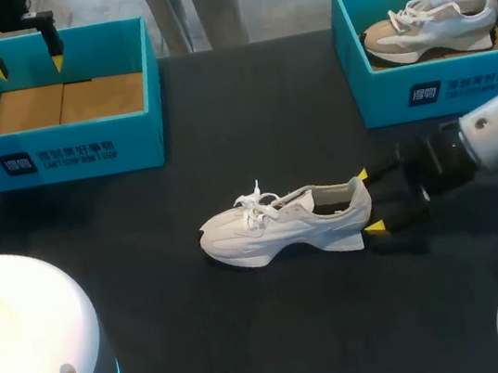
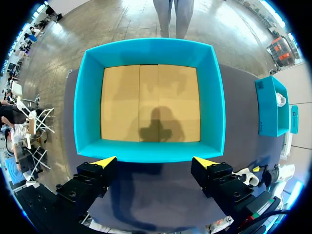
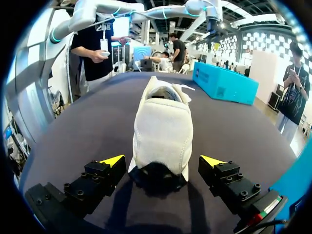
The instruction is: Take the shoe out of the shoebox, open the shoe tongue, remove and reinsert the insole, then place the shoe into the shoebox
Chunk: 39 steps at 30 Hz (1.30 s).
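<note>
A white shoe (image 1: 283, 226) lies on its sole in the middle of the dark table, toe to the left, heel to the right. My right gripper (image 1: 367, 200) stands open at the heel, one yellow tip on each side, with a gap to both. In the right wrist view the shoe's heel (image 3: 163, 131) sits between the fingers of the right gripper (image 3: 164, 160). An empty teal shoebox (image 1: 54, 103) with a cardboard floor stands at the back left. My left gripper (image 1: 23, 53) hangs open above its near part; the left wrist view shows the left gripper (image 2: 152, 161) over the box (image 2: 150, 97).
A second teal shoebox (image 1: 433, 37) at the back right holds a beige and white shoe (image 1: 431, 23). In the right wrist view the empty box (image 3: 224, 84) shows beyond the shoe's toe.
</note>
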{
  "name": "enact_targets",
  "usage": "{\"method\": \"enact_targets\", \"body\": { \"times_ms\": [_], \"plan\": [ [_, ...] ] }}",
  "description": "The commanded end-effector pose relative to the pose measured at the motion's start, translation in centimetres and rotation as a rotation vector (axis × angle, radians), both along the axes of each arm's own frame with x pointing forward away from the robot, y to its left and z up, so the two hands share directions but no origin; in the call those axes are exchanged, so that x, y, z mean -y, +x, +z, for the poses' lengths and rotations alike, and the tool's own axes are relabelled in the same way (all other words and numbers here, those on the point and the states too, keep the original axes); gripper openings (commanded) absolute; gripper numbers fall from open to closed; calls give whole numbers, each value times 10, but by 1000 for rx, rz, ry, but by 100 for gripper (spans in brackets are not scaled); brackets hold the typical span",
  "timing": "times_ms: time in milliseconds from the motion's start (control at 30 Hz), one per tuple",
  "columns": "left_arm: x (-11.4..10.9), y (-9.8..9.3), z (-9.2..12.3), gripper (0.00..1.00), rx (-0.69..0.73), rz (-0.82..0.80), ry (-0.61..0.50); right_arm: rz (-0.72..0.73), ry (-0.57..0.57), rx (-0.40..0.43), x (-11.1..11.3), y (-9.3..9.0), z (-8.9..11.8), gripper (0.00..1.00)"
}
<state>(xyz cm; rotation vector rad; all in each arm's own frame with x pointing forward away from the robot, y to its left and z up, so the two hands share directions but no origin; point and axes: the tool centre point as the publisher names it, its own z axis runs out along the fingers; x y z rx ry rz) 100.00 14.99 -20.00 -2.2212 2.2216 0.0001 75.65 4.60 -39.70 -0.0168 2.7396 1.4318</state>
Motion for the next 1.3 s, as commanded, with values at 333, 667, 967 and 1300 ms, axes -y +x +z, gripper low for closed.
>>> {"method": "enact_targets", "body": {
  "times_ms": [333, 667, 967, 1300],
  "plan": [
    [0, 0, 0, 100, 0, 0, 0, 1, 28, -26, -27, -2, -10, 100],
    [0, 0, 0, 100, 0, 0, 0, -16, 32, -46, -39, -1, -23, 100],
    [0, 0, 0, 100, 0, 0, 0, -5, 33, -54, -48, -4, -29, 83],
    [0, 0, 0, 100, 0, 0, 0, -17, 24, -48, -51, -4, -31, 0]
  ]
}}
